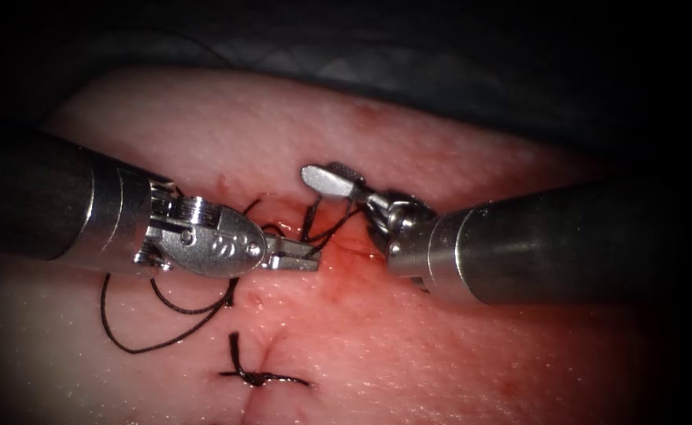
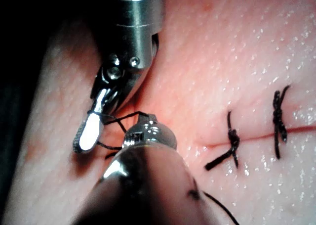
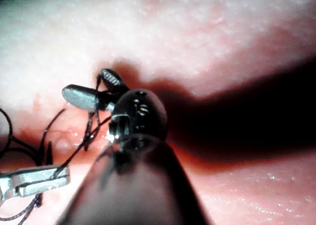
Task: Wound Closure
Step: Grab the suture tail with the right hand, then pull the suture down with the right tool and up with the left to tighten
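Note:
My left tool (image 1: pixel 302 258) comes in from the left, and its jaws are shut on the black thread (image 1: pixel 326 224) at the cut (image 1: pixel 323 264). The same shut jaws (image 3: pixel 59 175) grip the thread in the right wrist view. My right tool (image 1: pixel 322 173) hovers just above and to the right of them. Its jaws (image 3: pixel 85 84) are open, and strands of thread run around them and down to the left tool's tip. Nothing is clamped between the right jaws.
Slack thread (image 1: pixel 149 334) curls on the tissue (image 1: pixel 204 118) left of the cut, under the left tool. A tied stitch (image 1: pixel 257 378) crosses the cut nearer the front; two knotted stitches (image 2: pixel 232 142) (image 2: pixel 277 121) lie along it. Red fluid (image 1: pixel 353 283) wets the wound.

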`<state>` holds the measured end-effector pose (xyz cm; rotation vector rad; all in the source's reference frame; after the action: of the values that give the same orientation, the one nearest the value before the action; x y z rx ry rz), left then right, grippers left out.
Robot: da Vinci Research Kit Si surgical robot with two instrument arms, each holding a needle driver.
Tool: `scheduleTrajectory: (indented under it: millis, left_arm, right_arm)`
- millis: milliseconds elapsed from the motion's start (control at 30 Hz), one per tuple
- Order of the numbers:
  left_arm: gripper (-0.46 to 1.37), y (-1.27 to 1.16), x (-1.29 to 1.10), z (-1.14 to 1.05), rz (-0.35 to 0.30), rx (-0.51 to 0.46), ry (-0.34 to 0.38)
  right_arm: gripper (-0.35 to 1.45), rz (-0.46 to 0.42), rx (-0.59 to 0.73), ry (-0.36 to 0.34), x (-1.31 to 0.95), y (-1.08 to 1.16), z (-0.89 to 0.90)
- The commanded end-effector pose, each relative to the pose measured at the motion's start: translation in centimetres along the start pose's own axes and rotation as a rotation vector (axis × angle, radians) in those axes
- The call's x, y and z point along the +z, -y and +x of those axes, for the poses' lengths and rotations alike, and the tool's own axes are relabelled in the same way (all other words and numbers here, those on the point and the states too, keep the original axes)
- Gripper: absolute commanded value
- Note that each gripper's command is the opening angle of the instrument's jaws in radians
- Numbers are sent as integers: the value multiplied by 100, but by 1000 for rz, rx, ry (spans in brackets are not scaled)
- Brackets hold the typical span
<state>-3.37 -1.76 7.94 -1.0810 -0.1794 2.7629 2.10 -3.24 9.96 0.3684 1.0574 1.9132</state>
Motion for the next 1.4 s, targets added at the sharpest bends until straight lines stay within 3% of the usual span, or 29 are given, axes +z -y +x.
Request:
scheduleTrajectory:
  millis: [33,100,167,200,533,767,1100,1400]
  left_arm:
    - [-35,0,0,0,-5,0,0]
    - [-35,0,0,0,-5,0,0]
    - [-35,0,0,-1,-5,1,0]
    - [-35,1,0,-1,-5,1,0]
    - [-35,7,3,-7,-7,2,-1]
    - [-35,23,3,-21,-7,-33,-2]
    - [-35,87,1,-60,11,-121,12]
    - [-35,146,19,-91,15,-164,33]
  right_arm:
    - [54,-1,1,-4,0,0,0]
    - [33,-1,1,-4,0,0,0]
    - [-22,-1,1,-3,-1,0,0]
    - [-35,-1,1,-2,-1,0,0]
    - [-35,17,20,5,-6,9,1]
    - [-35,85,-27,8,-9,13,1]
    - [-35,141,-68,47,-23,24,-11]
    - [-35,185,-97,59,-36,39,-16]
